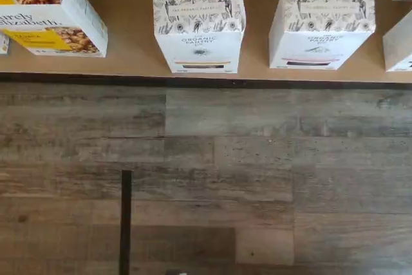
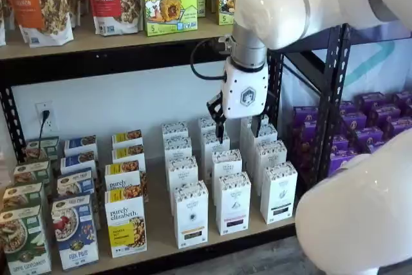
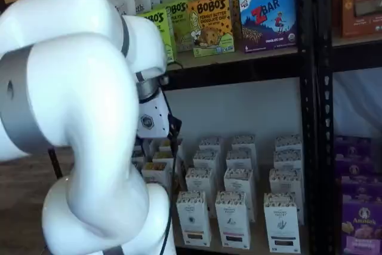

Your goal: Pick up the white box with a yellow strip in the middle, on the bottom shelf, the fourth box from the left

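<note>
A: Wrist view first. Where is the white box?

B: The white box [image 1: 199, 30] with the yellowish band low on its front stands at the front edge of the bottom shelf [image 1: 129, 62], leaning back from the camera. A twin carton [image 1: 322, 27] with a pink band stands just beside it on one side, and the granola box [image 1: 48, 11] stands on the other side, a little apart. In front of the shelf there is the plank floor [image 1: 206, 178], with a black strip showing against it. No fingers show here.

A: And in a shelf view?

B: The gripper [image 2: 237, 128] hangs in front of the shelf, over the floor, short of the white box [image 2: 191, 214], which is the front carton of its row, next to the granola box [image 2: 126, 225]. Its black fingers stand apart with a plain gap and nothing between them, so it is released and empty.

A: The other shelf camera?

B: The arm [image 3: 89, 117] fills most of it. The white box [image 3: 192, 218] shows at the shelf front; the fingers are mostly hidden there.

A: So which step?

B: I judge it the approach, nothing grasped yet. Next, the fingers need to come forward and down to the white box and straddle its narrow sides without nudging the twin carton.
</note>
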Available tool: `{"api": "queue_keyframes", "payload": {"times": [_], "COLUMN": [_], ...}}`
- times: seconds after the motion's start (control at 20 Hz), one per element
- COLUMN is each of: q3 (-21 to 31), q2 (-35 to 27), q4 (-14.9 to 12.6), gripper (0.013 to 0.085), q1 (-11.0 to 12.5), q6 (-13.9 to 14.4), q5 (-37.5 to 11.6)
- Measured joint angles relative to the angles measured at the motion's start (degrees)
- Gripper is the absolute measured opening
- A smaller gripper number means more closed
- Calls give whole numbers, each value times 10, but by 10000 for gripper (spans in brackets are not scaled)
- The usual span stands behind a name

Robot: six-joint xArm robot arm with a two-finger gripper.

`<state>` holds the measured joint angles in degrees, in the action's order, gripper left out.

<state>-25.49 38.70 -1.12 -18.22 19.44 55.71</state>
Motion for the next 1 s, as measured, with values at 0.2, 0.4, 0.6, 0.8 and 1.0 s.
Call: {"api": "queue_keyframes", "payload": {"times": [0.2,0.4,0.6,0.8,1.0], "q3": [7,11,12,8,9], "q2": [-31,-69,-113,-151,-189], "q4": [3,8,4,-15,-19], "gripper": [850,850,850,850,850], "q1": [-2,-7,-14,-20,-24], "q6": [1,2,12,32,41], "q5": [-38,-78,-121,-149,-194]}}
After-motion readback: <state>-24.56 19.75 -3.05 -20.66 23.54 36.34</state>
